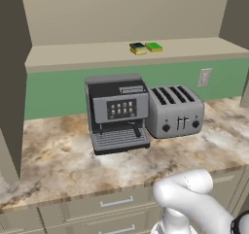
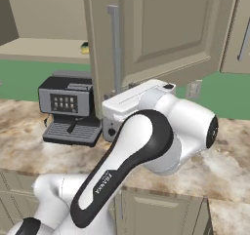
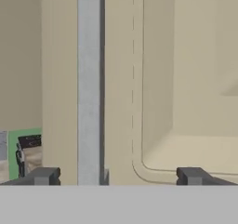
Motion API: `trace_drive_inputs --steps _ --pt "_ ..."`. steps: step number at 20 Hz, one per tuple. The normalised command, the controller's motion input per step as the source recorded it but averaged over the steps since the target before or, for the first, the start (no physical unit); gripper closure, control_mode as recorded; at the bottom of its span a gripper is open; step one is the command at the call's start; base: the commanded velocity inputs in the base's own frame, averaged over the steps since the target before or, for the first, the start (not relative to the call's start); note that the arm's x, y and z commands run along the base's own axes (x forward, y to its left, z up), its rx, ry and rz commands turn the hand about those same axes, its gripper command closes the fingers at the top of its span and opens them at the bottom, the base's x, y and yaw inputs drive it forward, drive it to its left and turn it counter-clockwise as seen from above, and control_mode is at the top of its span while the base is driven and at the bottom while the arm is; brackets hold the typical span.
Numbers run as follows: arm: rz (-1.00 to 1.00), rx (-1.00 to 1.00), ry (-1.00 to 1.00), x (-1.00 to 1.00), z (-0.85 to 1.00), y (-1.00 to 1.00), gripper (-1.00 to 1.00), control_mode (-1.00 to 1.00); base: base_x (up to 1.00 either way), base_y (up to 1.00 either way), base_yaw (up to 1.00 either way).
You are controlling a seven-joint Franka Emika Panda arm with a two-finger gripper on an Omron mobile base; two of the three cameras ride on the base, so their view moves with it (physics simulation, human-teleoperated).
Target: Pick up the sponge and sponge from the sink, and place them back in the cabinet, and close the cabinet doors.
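Hand view: cabinet door (image 3: 186, 79) close up, its silver bar handle (image 3: 89, 79) between the wide-open gripper (image 3: 116, 175) tips, nearer the left one. Cabinet (image 1: 121, 14) shelf holds both sponges, dark-topped sponge (image 1: 137, 48) just beside green-topped sponge (image 1: 154, 47), above coffee machine (image 1: 118, 111) and toaster (image 1: 175, 110).

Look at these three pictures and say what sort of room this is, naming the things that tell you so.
Most likely a kitchen, and a rendered one. A coffee machine and a toaster stand on a marbled counter, drawers sit below, and a wall cabinet above holds two sponges.
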Motion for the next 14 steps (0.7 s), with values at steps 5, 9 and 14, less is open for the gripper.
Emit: trace_drive_inputs --steps 5,9,14 --pt "-0.02 0.0 0.0 0.11 0.0 0.29 -1.0 -1.0 0.0 0.0 0.0" --pt "-0.03 0.0 0.0 0.15 0.0 0.32 -1.0 -1.0 0.0 0.0 0.0" --pt "-0.03 0.0 0.0 0.15 0.0 0.31 -1.0 -1.0 0.0 0.0 0.0"
